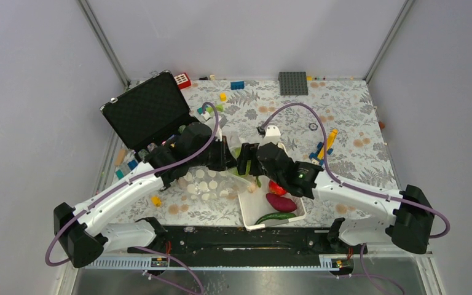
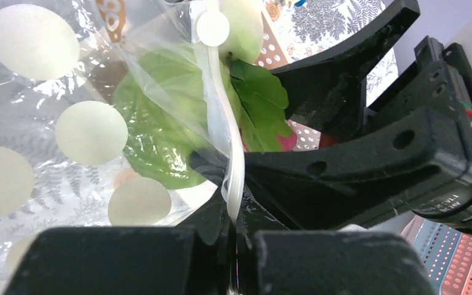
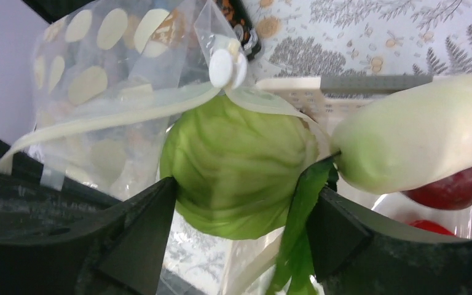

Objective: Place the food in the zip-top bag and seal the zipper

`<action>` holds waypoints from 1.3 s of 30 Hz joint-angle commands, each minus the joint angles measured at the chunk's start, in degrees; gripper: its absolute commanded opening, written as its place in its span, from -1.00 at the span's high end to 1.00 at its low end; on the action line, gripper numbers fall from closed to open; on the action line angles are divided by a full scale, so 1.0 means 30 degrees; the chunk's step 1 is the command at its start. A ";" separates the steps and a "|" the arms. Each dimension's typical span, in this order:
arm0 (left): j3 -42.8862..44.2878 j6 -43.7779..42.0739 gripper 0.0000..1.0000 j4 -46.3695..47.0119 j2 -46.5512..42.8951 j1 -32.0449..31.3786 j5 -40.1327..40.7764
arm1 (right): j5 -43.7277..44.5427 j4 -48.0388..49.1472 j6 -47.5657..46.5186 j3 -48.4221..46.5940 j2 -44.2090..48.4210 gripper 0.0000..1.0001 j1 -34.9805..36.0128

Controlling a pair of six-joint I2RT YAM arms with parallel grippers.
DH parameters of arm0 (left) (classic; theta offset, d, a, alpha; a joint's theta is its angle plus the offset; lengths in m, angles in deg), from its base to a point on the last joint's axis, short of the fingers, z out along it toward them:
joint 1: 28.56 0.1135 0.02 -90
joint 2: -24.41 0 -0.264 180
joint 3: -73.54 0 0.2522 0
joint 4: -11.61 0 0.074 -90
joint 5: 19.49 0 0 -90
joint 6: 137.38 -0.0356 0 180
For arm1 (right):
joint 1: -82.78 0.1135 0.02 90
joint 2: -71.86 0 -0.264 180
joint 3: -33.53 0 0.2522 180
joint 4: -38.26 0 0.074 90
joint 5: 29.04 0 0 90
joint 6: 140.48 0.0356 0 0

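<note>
Left jaws [image 2: 232,224] are clenched tight on the zipper [image 2: 224,117], pinching the white strip at the mouth of the zip-top bag [image 2: 55,184] and holding that edge up. The rest of the clear spotted bag flops out over the table [image 1: 344,123] between the two arms.

Right jaws [image 3: 243,196] are letting go of the green cabbage [image 3: 239,172], one finger on each side, right at the bag's mouth. From the left wrist view part of the cabbage shows through the plastic film, so it's at least partway in.

The white radish [image 3: 418,138] sits just beside the cabbage, its leaves dangling against the right finger, with the dark-red bulb [image 3: 461,184] under it.

The white basket [image 1: 247,212] is at the near edge and has the red tomato [image 1: 276,188], purple sweet potato [image 1: 281,202] and long green pepper [image 1: 275,217] in it.

An open black case [image 1: 147,110] is at the far left.
</note>
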 commanded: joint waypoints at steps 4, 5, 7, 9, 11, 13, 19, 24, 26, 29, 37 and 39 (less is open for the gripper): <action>-0.0506 -0.0037 1.00 0.0531 -0.0678 -0.0041 0.1203 | -0.3991 0.2475 -0.0393 0.1058 0.2669 -0.80 0.0218; -0.0565 -0.0069 1.00 0.0331 -0.0738 -0.0022 0.1482 | -0.4576 0.2701 -0.0572 0.1259 0.2974 -0.82 0.0231; -0.0613 -0.0113 1.00 -0.0008 -0.0770 -0.0026 0.1943 | -0.5888 0.3511 -0.1046 0.1755 0.3554 -0.85 0.0233; -0.0701 -0.0134 1.00 -0.0226 -0.0830 -0.0036 0.2221 | -0.6760 0.4119 -0.1389 0.2228 0.4015 -0.86 0.0234; -0.0753 -0.0136 1.00 -0.0264 -0.0933 -0.0041 0.2315 | -0.7307 0.4419 -0.1939 0.2578 0.4372 -0.87 0.0240; -0.0837 -0.0108 1.00 -0.0244 -0.1091 -0.0026 0.2409 | -0.7321 0.4391 -0.2495 0.2816 0.4698 -0.87 0.0235; -0.0836 -0.0204 1.00 -0.0413 -0.1547 -0.0040 0.2864 | -0.6371 0.3147 -0.4448 0.3190 0.6047 -0.87 0.0236; -0.0554 -0.0397 1.00 -0.0656 -0.1821 -0.0004 0.2912 | -0.6927 0.1536 -0.5450 0.3100 0.5918 -0.70 0.0247; -0.0444 -0.0521 1.00 -0.0689 -0.1836 -0.0008 0.2903 | -0.7652 0.1520 -0.5578 0.2860 0.5250 -0.61 0.0238; -0.0278 -0.0668 1.00 -0.0711 -0.1880 -0.0004 0.2829 | -0.8343 0.1534 -0.5659 0.1883 0.3478 -0.56 0.0247; 0.0003 -0.0764 1.00 -0.1063 -0.2736 0.0011 0.2880 | -0.8484 0.1990 -0.6358 -0.0319 0.1009 -0.64 0.0233; 0.0048 -0.0743 1.00 -0.1441 -0.3010 -0.0008 0.3968 | -0.7900 0.1549 -0.6846 -0.0229 0.1685 -0.71 0.0233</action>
